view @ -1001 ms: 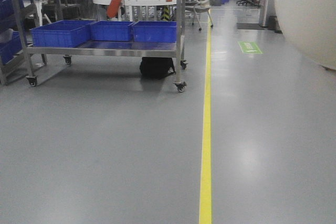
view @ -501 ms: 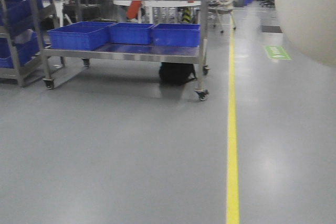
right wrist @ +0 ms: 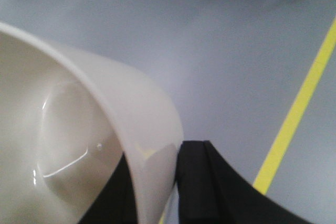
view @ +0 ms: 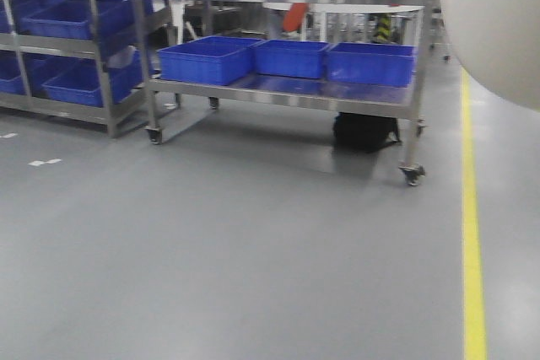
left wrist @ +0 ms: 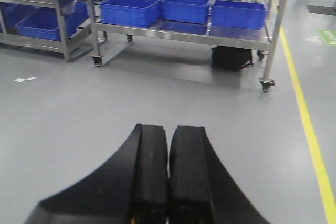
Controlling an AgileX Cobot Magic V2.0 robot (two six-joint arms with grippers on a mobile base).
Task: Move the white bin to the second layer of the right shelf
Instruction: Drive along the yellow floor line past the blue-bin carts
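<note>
The white bin [right wrist: 79, 129] is cream-white smooth plastic. My right gripper [right wrist: 165, 182] is shut on its rim, one finger inside and one finger [right wrist: 197, 182] outside. The bin hangs above the grey floor. In the front view its rounded wall [view: 498, 23] fills the top right corner. My left gripper [left wrist: 168, 171] is shut and empty, held above bare floor. No roller rack level shows in any view.
A wheeled steel cart [view: 287, 94] with blue crates [view: 207, 58] stands ahead, a black bag [view: 364, 132] under it. A steel rack [view: 59, 44] with blue crates stands at the left. A yellow floor line [view: 472, 233] runs along the right.
The front view has swung left: the cart and the yellow line have shifted right in the picture, and the rack at the left has come into view. The bin stays in the top right corner.
</note>
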